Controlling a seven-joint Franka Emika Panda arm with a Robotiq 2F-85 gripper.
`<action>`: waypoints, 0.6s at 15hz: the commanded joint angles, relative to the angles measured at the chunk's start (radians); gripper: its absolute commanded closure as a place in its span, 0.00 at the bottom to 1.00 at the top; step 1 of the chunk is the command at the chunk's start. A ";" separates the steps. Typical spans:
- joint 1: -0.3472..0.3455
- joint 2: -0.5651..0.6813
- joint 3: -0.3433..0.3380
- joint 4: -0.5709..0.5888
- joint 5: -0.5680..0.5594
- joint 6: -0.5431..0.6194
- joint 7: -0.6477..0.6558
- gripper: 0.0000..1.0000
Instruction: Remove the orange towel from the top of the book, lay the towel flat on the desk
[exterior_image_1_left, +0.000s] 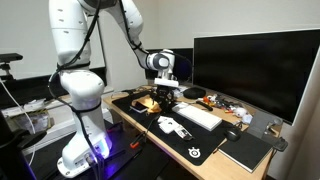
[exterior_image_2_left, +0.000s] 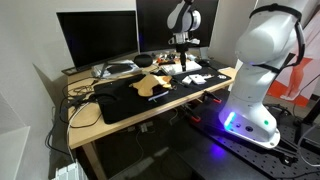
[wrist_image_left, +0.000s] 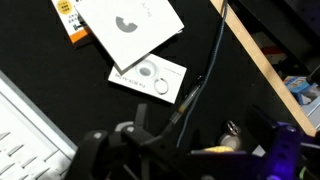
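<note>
The orange towel (exterior_image_2_left: 150, 86) lies crumpled on the black desk mat (exterior_image_2_left: 125, 100) and also shows as the orange towel (exterior_image_1_left: 148, 99) under the arm. The book beneath it cannot be told apart from the dark mat in either exterior view. My gripper (exterior_image_2_left: 181, 55) hangs above the desk, a little to the side of the towel, pointing down; it is also seen from the other side as the gripper (exterior_image_1_left: 166, 88). In the wrist view the gripper (wrist_image_left: 185, 160) is open, its dark fingers (wrist_image_left: 95, 150) spread wide with nothing between them. The towel and book are almost wholly out of the wrist view.
A white keyboard (exterior_image_1_left: 198, 116), a white object with black marks (exterior_image_1_left: 172, 125) and a dark grey notebook (exterior_image_1_left: 245, 150) lie on the desk. Monitors (exterior_image_1_left: 255, 70) stand at the back. White cards (wrist_image_left: 130, 25) and a cable (wrist_image_left: 200, 80) lie below the wrist camera, near the desk edge (wrist_image_left: 265, 70).
</note>
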 joint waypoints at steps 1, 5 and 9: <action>-0.014 0.002 0.014 0.001 -0.001 -0.002 0.001 0.00; -0.014 0.003 0.014 0.001 -0.001 -0.002 0.001 0.00; 0.003 0.016 0.045 -0.005 0.076 0.031 -0.065 0.00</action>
